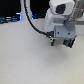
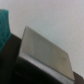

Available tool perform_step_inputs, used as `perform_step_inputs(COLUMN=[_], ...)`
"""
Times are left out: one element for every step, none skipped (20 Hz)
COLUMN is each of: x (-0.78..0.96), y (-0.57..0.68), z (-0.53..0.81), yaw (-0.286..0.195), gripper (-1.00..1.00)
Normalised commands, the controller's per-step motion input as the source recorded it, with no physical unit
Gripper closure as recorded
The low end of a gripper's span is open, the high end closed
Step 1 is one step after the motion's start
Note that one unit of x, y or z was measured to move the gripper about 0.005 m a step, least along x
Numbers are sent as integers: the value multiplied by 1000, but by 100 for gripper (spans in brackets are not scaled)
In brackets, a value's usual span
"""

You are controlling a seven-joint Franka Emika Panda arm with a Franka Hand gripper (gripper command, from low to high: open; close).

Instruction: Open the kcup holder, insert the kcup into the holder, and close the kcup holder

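While your arm hangs low over the pale bench (image 1: 25, 55), its hand (image 1: 64, 41) sits above a bare part of it. You cannot tell whether the hand is open or closed. No kcup shows in either view.

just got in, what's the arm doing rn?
The Panda's gripper is down over a bare part of the white table, toward the exterior view's right. The wrist view shows a grey flat panel close up. The pictures are too blurred to tell whether the fingers are open or gripping. No kcup is clearly visible.
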Motion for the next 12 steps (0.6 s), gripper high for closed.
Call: perform_step_inputs(x=[-479,-464,-545,-507,-501,-496,-489,-493,-526,-547,-595,-669], y=[441,469,462,502,498,483,492,505,502,474,449,431], z=[15,28,94,93,147,152,167,163,121,56,28,11], yaw=[114,106,100,96,88,91,92,88,87,92,94,91], gripper=[-100,-100,-100,-100,-100,-100,-100,-100,-100,-100,-100,-100])
